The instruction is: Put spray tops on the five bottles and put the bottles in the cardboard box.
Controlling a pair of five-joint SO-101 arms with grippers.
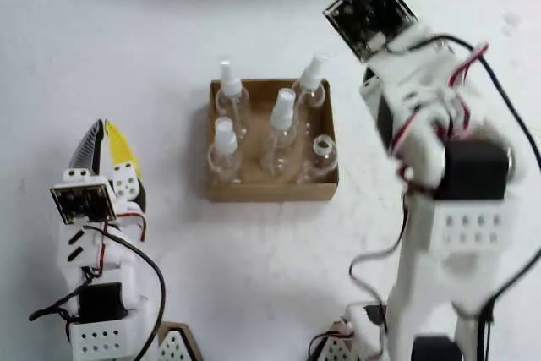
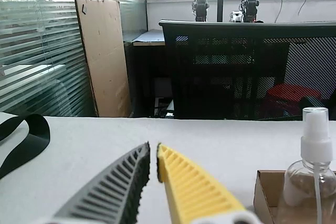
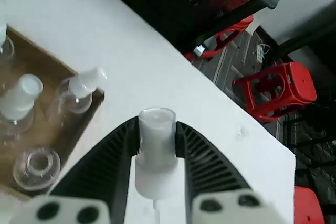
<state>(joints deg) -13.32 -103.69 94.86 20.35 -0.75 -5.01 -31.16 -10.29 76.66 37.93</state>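
Observation:
A cardboard box (image 1: 270, 190) in the middle of the table holds five clear bottles. Several carry white spray tops, such as one at the back left (image 1: 230, 95). The front-right bottle (image 1: 322, 154) has a bare open neck, which the right wrist view also shows (image 3: 38, 167). My right gripper (image 3: 156, 127) is shut on a white spray top (image 3: 156, 156), held above the table beyond the box's far right corner (image 3: 79, 129). My left gripper (image 1: 103, 124) rests shut and empty on the table left of the box; its grey and yellow fingers meet (image 2: 153, 150), with a capped bottle (image 2: 314, 182) off to one side.
The right arm (image 1: 448, 175) rises tall at the right of the box, with loose wires. A black strap (image 2: 26, 140) lies on the table beyond the left gripper. The table's far edge (image 3: 173, 56) has red stools (image 3: 275, 85) past it.

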